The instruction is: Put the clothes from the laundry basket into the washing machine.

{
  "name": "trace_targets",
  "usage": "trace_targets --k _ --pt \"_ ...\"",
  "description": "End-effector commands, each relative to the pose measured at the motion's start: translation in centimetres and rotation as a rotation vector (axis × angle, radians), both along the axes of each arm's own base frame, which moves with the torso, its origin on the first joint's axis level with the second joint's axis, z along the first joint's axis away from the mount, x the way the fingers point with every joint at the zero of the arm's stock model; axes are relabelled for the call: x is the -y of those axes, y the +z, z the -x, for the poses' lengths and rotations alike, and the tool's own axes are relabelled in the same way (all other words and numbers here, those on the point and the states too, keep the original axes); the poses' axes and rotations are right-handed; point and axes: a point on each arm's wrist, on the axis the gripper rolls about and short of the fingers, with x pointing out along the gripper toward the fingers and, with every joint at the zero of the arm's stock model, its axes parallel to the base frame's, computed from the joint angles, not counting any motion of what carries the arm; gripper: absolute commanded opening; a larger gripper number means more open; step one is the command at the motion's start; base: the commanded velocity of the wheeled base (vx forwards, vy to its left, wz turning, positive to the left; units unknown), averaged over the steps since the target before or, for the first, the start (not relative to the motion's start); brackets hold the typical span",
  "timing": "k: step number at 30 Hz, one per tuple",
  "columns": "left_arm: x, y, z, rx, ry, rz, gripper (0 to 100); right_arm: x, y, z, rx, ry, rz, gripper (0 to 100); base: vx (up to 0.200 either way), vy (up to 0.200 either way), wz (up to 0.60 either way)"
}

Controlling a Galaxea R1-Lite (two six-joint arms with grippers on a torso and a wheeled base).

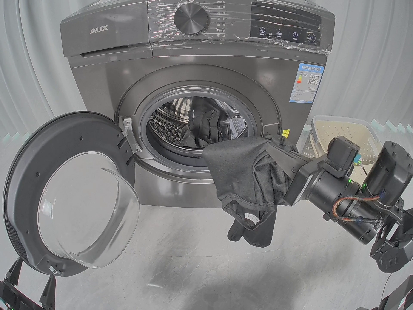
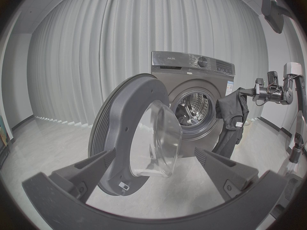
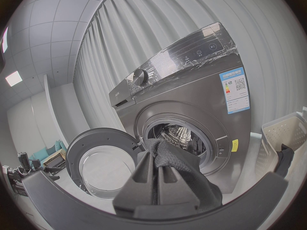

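Just off the drum rim (image 1: 144,128), black garment (image 1: 245,173)

A pale grey pleated curtain (image 1: 378,57) hangs from ceiling to floor across the back of the room. The floor (image 1: 193,255) is light grey with faint marbling and a soft sheen. Overhead, a ceiling (image 3: 48,23) of square white tiles holds a lit rectangular light panel (image 3: 13,78). Past the curtain's end stands a plain white wall (image 2: 14,80) with a dark skirting (image 2: 22,121). A teal sofa (image 3: 49,150) sits at the floor's far corner.
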Motion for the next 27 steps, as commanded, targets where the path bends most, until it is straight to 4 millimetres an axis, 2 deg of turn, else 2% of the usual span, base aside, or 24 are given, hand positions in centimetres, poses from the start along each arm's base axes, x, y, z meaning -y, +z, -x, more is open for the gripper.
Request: trace_targets --k 1,7,10,12,19,20,23,24,25,27 --pt "0.0 -0.5 0.0 0.001 -0.005 -0.013 100 -0.9 0.2 -0.2 0.009 0.018 -0.009 0 0.0 0.0 0.0" --pt "0.1 -0.3 0.0 0.017 -0.032 -0.032 100 -1.5 0.2 -0.2 0.013 0.023 -0.02 0 0.0 0.0 0.0" --pt "0.3 4.2 1.3 0.201 -0.125 -0.016 100 -2.1 -0.3 -0.3 -0.013 0.033 -0.025 0 0.0 0.0 0.0" --pt "0.5 5.4 1.2 0.173 -0.191 -0.021 100 -2.3 -0.3 -0.3 -0.014 0.039 -0.028 0 0.0 0.0 0.0" --pt "0.8 6.7 -1.6 0.019 -0.345 0.008 100 -3.8 0.0 -0.8 -0.003 0.061 -0.045 0 0.0 0.0 0.0" --pt "0.8 7.2 -3.1 -0.019 -0.38 0.015 100 -4.3 0.3 -0.9 -0.006 0.079 -0.073 0 0.0 0.0 0.0" --pt "0.9 7.9 -4.9 -0.05 -0.416 0.021 100 -4.7 0.8 -1.4 -0.003 0.082 -0.102 0 0.0 0.0 0.0" --pt "0.9 8.2 -6.2 -0.071 -0.431 0.019 100 -5.0 0.7 -1.8 -0.002 0.077 -0.102 0 0.0 0.0 0.0" --pt "0.9 8.3 -6.3 -0.071 -0.434 0.018 100 -5.1 0.7 -1.8 -0.004 0.077 -0.101 0 0.0 0.0 0.0" --pt "1.2 9.0 -8.6 -0.095 -0.475 0.02 100 -5.5 0.1 -2.5 -0.003 0.071 -0.079 0 0.0 0.0 0.0"
